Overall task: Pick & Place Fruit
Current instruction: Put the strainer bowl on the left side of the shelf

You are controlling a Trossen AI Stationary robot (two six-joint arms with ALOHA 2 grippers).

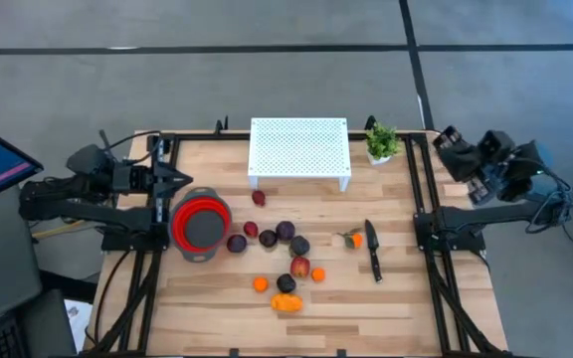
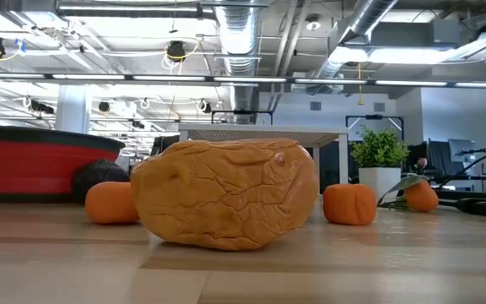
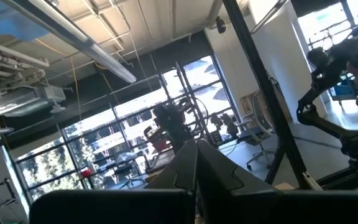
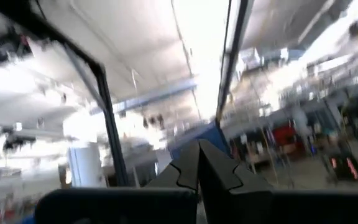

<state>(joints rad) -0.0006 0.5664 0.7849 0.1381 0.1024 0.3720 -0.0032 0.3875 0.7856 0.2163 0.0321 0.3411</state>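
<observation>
A: Fruit's all out in a loose scatter on the worktop (image 1: 366, 308), middle to front. The big orange piece (image 1: 286, 302) sits nearest the front edge, a small orange (image 1: 260, 284) just beside it, dark plums (image 1: 285, 232) bunched up behind, one red ball (image 1: 259, 198) off alone near the white perforated stand (image 1: 299, 151).

B: And nothing lifted yet. Where's it all headed, the red bowl (image 1: 201, 227)?

A: That's my guess. It sits at the left side, a plum (image 1: 237, 243) right next to its rim.

B: Risks?

A: Round pieces packed close. Come down on one and the neighbours could get nudged and roll, maybe off the front. And there's a knife (image 1: 373, 249) lying just beside the orange with the leaf (image 1: 352, 239); a careless reach from the right could drag the blade along.

B: The arms?

A: Both moving, up off the worktop. Left tool (image 1: 181, 178) is pinched closed, holding nothing, hanging just behind the bowl. Right tool (image 4: 199, 163) is closed and empty too, well back at the far right corner past the potted plant (image 1: 381, 142).

B: So either one must spread its fingers before descending, or it just pokes the fruit away.
</observation>
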